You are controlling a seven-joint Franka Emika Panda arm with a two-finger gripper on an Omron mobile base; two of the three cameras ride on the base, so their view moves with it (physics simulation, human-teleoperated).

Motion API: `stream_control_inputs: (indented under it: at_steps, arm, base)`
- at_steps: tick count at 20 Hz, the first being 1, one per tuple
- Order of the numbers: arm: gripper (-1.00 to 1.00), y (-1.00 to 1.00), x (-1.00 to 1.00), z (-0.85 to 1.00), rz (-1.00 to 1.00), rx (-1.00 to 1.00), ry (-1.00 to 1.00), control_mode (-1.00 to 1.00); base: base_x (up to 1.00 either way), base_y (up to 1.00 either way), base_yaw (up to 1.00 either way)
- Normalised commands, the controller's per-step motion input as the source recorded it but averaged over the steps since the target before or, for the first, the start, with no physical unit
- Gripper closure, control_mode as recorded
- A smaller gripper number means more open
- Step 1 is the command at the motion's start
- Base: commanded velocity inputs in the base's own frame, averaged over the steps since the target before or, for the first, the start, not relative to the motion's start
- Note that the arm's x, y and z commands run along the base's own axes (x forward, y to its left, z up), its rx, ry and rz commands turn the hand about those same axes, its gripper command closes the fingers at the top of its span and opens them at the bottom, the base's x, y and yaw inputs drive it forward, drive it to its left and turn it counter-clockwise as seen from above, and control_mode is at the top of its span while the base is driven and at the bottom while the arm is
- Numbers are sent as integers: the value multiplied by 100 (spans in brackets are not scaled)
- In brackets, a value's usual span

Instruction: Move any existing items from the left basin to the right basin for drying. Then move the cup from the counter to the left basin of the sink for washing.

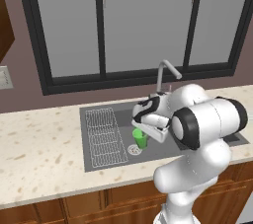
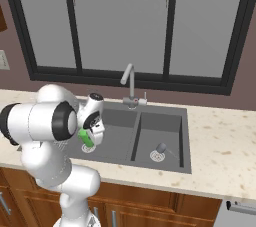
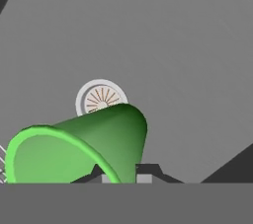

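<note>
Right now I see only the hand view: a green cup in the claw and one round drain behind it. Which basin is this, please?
Observer: It is the left basin, the wide one. Its wire rack lies to the left of the cup.
Operator: And where is the small grey piece?
Observer: The grey knob sits in the right basin, beside that basin's drain.
Operator: Is the faucet above the cup?
Observer: No. The faucet stands at the back rim near the divider, to the right of the cup.
</note>
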Motion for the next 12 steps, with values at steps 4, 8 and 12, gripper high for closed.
stream_control_inputs:
  at_steps: [4, 8, 12]
  arm:
    - [100, 0, 7, -18, 0, 0, 0, -100]
    - [100, 0, 7, -20, 0, 0, 0, -100]
    - [100, 0, 5, -15, 0, 0, 0, -100]
  base:
    - [0, 0, 0]
    - [0, 0, 0]
    - [0, 0, 0]
